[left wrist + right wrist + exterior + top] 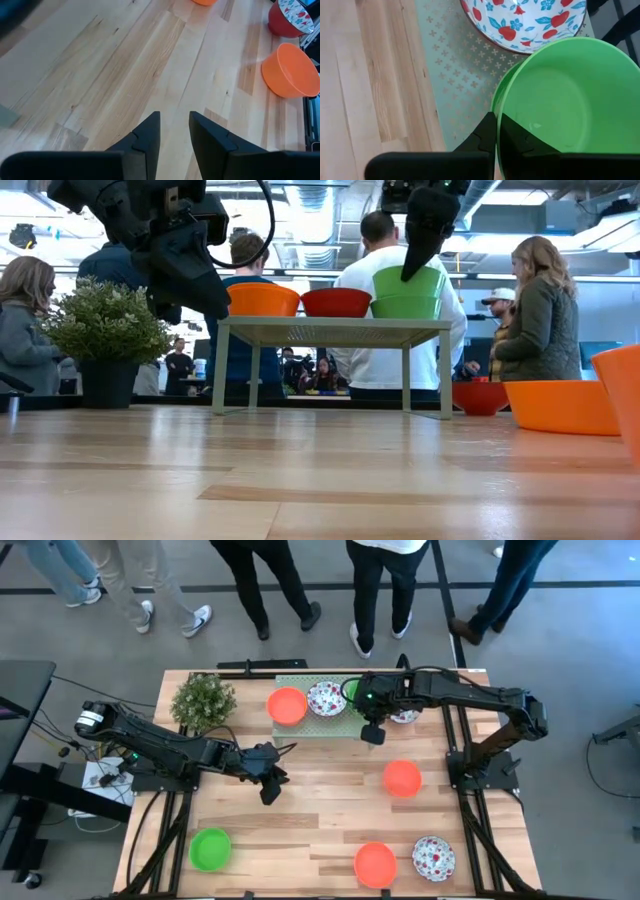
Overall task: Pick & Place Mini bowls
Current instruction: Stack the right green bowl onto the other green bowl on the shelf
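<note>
On the pale green mesh rack [300,726] at the table's far middle stand an orange mini bowl [288,705], a floral one [327,699] and a green one [560,100], which sits in another green bowl [405,306]. My right gripper [496,125] is shut, its tips at the green bowl's near rim. Over bare wood left of the middle, my left gripper [174,122] hangs open with nothing between its fingers. On the table rest an orange bowl [402,778], a green one [210,848], another orange [375,863] and a floral one [433,857]. My right gripper's shut fingertips [490,131] slant down from the near side at the green bowl's near rim [496,102]. I cannot tell whether they touch it. The bowl sits upright on the rack, nested in the other green bowl.
A bushy potted plant [203,700] stands at the far left, beside the rack. Another red-sided bowl [405,716] lies under the right arm. Several people stand beyond the table's far edge. Bare wood lies in the table's middle.
</note>
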`<state>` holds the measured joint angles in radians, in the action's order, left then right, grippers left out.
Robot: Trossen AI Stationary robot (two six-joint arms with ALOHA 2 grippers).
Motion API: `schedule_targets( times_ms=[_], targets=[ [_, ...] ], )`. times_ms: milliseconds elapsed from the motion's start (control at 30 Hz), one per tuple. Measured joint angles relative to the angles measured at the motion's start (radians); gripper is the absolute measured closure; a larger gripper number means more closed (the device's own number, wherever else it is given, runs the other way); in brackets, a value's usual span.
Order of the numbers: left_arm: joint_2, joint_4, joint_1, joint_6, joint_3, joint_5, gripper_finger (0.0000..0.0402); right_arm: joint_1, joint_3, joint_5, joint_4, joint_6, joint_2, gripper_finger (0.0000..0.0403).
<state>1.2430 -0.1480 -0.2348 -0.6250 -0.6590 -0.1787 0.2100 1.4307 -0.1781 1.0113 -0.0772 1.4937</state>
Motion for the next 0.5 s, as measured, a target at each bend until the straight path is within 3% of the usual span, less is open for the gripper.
schedule_targets(
  times_ms=[500],
  targets=[
    [0.000,0.001,0.000,0.000,0.000,0.000,0.0298,0.003,-0.107,-0.004,-0.084,-0.030,-0.001,0.0394]
  ],
)
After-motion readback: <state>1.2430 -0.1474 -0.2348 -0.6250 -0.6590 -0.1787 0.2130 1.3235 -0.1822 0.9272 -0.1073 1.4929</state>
